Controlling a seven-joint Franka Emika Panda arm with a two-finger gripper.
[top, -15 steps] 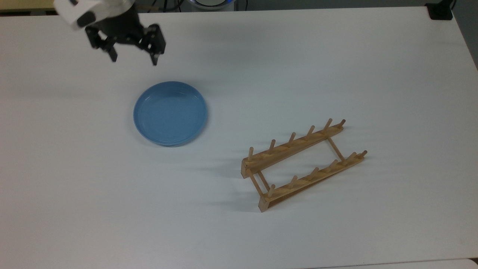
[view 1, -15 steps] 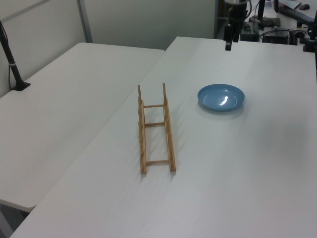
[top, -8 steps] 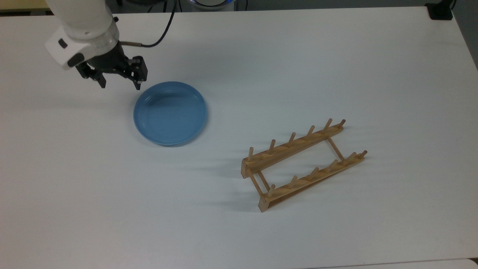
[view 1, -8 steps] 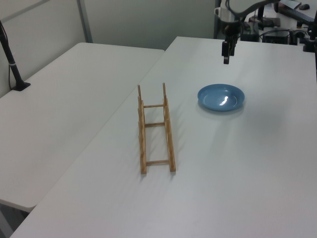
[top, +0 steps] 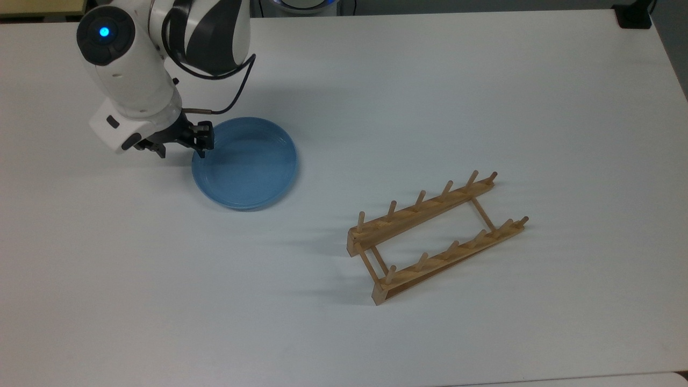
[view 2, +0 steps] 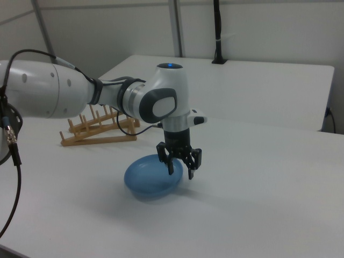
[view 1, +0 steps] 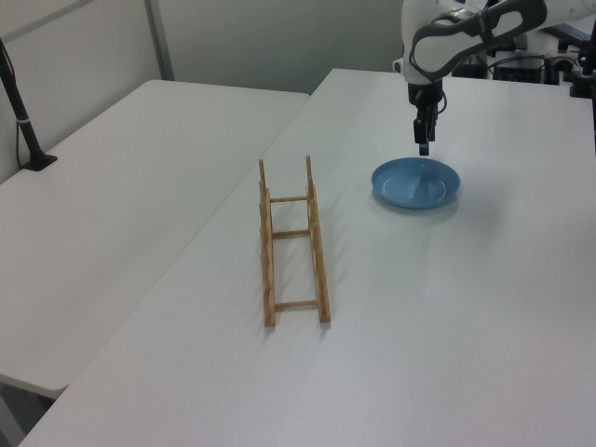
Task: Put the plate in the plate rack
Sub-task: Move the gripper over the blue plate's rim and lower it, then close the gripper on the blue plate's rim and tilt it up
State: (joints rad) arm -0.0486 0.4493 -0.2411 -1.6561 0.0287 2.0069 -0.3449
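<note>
The light-blue plate (top: 244, 163) (view 1: 416, 182) (view 2: 152, 177) lies flat on the white table, apart from the rack. My gripper (top: 181, 152) (view 1: 423, 144) (view 2: 181, 171) is open and low at the plate's edge on the top view's left. One fingertip is over the plate just inside the rim, the other outside it over the table. Nothing is held. The wooden plate rack (top: 435, 236) (view 1: 293, 244) (view 2: 99, 129) stands empty toward the top view's lower right, with upright pegs on both rails.
A second white table (view 1: 112, 205) adjoins on the left view's left, with a black post (view 1: 23, 121) on it. A black mount (top: 634, 16) sits at the top view's upper right corner. My arm (top: 134, 70) leans over the table behind the plate.
The gripper has come down from high above the table's far edge to the plate's rim, staying open. Plate and rack have not moved.
</note>
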